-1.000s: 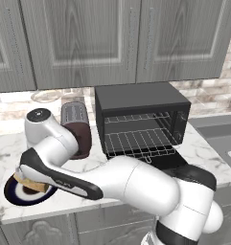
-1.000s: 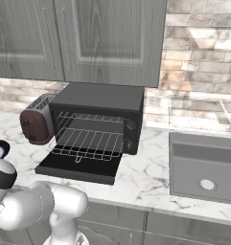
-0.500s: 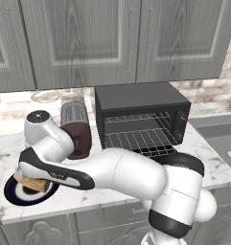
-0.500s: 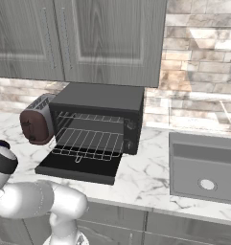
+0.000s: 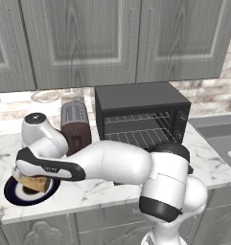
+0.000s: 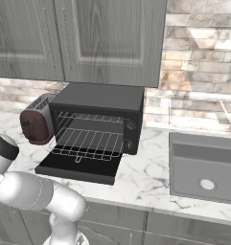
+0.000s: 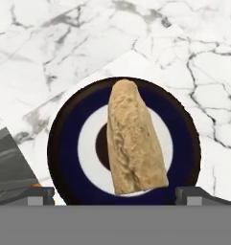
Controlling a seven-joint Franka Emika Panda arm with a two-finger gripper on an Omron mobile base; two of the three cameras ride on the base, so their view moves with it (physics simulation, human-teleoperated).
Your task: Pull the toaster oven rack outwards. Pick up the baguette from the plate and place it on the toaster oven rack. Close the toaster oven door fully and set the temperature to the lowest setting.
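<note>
One baguette (image 7: 134,141) lies across the middle of the plate (image 7: 186,139), its rounded end away from the camera and its blunter end nearest the gripper (image 7: 114,194). In the hand view the two dark fingertips (image 7: 38,194) stand spread wide at either side of the loaf's near end, with nothing between them but bread below; the gripper holds nothing and is not seen touching the loaf. In the left base view the plate (image 5: 12,193) rests at the left end of the marble surface (image 5: 102,191), with the arm bent over it and the baguette (image 5: 35,182) partly hidden beneath the hand.

Handling, as judged: the loaf looks light, dry and rough-crusted, so slip should be small, but the crust would likely dent or crumble under a hard squeeze. Its sides taper toward the far end, and a hold there could squirt loose. The better hold appears to be across the short width at the thick mid-body, jaws flat on the two long flanks, lowered until the tips clear the plate's face.

Destination: the toaster oven (image 6: 100,100) stands open, its toaster oven door (image 6: 78,167) lying flat and the toaster oven rack (image 6: 90,143) drawn forward over it. A maroon toaster (image 6: 36,125) sits just to its left.
</note>
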